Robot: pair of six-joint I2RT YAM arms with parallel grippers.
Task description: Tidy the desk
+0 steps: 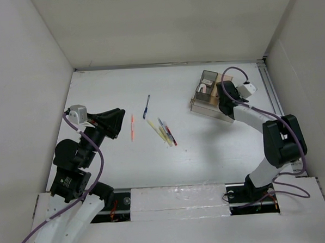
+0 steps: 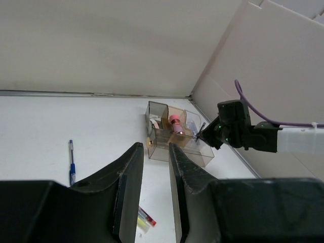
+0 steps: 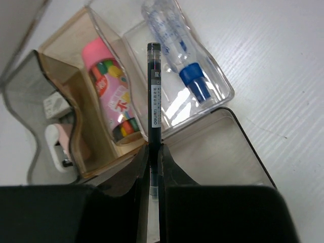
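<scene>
Surface (image 1: 106, 92): white top stretching away from both arm bases, boxed in by white panels, with a metal rail (image 1: 269, 86) along its right edge.
Right tool (image 3: 153, 152): at the far right, over the tray, jaws pinched on a black pen (image 3: 153, 91) that sticks straight out from between them.
Tray (image 1: 205, 109): clear, split into compartments, sitting on the surface near the rail.
Tray contents: a pink-capped clear tube of small coloured pieces in one compartment and a clear bottle (image 3: 174, 45) with a blue cap in the next. From the wrist, the black pen lines up with the wall between them.
Left tool (image 2: 155, 149): on the left side, jaws a narrow gap apart with nothing between them.
Loose items: a blue pen (image 1: 146, 107), an orange pen (image 1: 132, 127) and a small bunch of pens (image 1: 164, 133) lying mid-surface, well apart from the tray.
</scene>
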